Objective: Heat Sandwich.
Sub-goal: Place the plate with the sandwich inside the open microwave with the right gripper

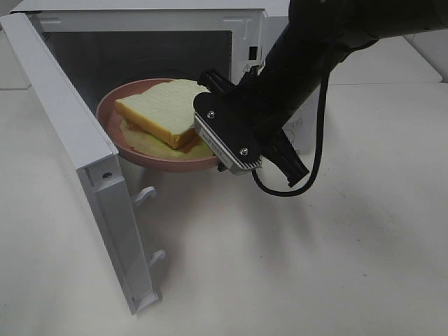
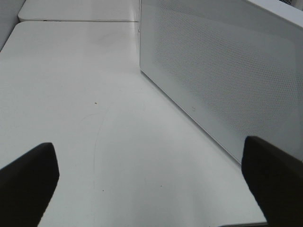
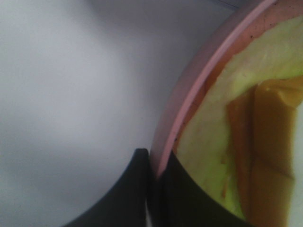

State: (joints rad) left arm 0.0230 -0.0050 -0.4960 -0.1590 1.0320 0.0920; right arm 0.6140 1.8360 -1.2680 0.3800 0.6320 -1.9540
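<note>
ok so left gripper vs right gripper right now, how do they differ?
The left gripper is wide open with nothing between its fingers; the right gripper is shut on the pink plate at its rim. The left gripper hangs over the table beside a perforated white panel of the microwave; the right gripper is at the microwave's open front, holding the plate with the sandwich. Both have dark fingers.

microwave (image 1: 248,42): on the table (image 1: 315,266), door (image 1: 77,147) swung out at its left
plate (image 1: 105,115): partly inside the microwave, front rim jutting out of its opening
sandwich (image 1: 161,108): on the plate
right gripper (image 3: 152,163): before the microwave's opening, pinching the plate's rim
left gripper (image 2: 151,179): outside the microwave, near an outer face
</note>
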